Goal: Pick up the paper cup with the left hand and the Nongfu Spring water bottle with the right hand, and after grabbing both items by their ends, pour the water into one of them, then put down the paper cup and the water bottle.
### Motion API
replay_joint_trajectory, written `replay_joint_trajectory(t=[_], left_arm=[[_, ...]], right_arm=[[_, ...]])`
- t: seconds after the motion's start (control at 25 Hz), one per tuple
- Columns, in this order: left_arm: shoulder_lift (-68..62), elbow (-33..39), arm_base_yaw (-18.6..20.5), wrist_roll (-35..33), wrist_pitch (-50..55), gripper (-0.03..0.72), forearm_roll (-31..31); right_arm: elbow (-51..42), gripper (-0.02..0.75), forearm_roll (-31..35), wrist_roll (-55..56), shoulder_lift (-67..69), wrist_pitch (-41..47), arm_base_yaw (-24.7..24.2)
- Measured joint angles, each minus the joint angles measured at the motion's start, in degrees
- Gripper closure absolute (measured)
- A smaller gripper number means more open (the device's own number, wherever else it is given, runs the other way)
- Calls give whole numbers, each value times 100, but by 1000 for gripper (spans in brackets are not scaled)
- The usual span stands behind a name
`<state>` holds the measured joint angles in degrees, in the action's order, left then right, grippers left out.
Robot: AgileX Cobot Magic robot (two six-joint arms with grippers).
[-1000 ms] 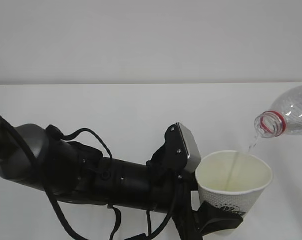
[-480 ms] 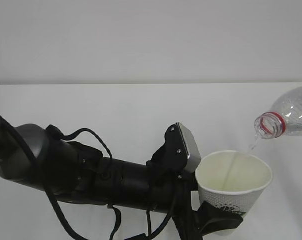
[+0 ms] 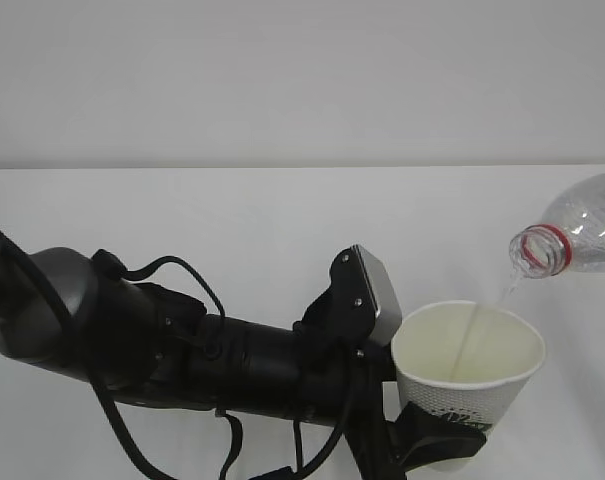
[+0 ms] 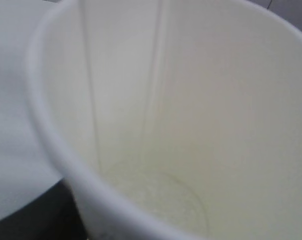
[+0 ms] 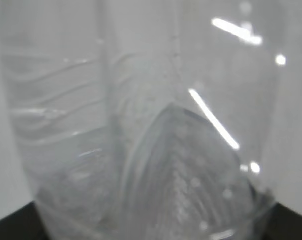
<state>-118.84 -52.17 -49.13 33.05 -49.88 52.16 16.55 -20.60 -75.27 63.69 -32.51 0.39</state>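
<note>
**Pour in progress: bottle tipped over held cup**

Exterior view. The left hand (image 3: 437, 445) reaches in from the lower left, a black arm with looped cables and a grey block (image 3: 375, 296) near the wrist. Its black fingers (image 3: 444, 440) are clamped on the lower part of the paper cup (image 3: 469, 378), low on the side wall with the green print. The cup stands upright, mouth open to the top, held above the white table (image 3: 232, 220).

The water bottle (image 3: 574, 235) enters from the right edge, tipped so its uncapped mouth with the red neck ring points down and left, above and just to the right of the cup's rim. A thin stream of water (image 3: 506, 290) falls from the mouth to the cup's far right rim. Bottle and cup are apart, not touching.

Left wrist view. The cup's cream-white inside fills most of the view, seen from close up; a shallow pool of water sits at the bottom. A black finger shows at the lower left corner.

Right wrist view. The clear ribbed wall of the bottle fills the frame, blurred, with water inside it. The right hand's black fingertips show at both bottom corners; its jaws stand partly apart, and the bottle pressed close against the wrist camera indicates they are closed around the bottle's body.
</note>
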Motion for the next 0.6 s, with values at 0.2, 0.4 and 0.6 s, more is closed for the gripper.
replay_joint_trajectory(t=[0.2, 0.4, 0.6], left_arm=[[0, 0, 0, 0, 0, 178, 0], [0, 0, 0, 0, 0, 178, 0], [0, 0, 0, 0, 0, 178, 0]], right_arm=[[0, 269, 0, 0, 0, 25, 0], [0, 269, 0, 0, 0, 25, 0], [0, 269, 0, -4, 0, 28, 0]])
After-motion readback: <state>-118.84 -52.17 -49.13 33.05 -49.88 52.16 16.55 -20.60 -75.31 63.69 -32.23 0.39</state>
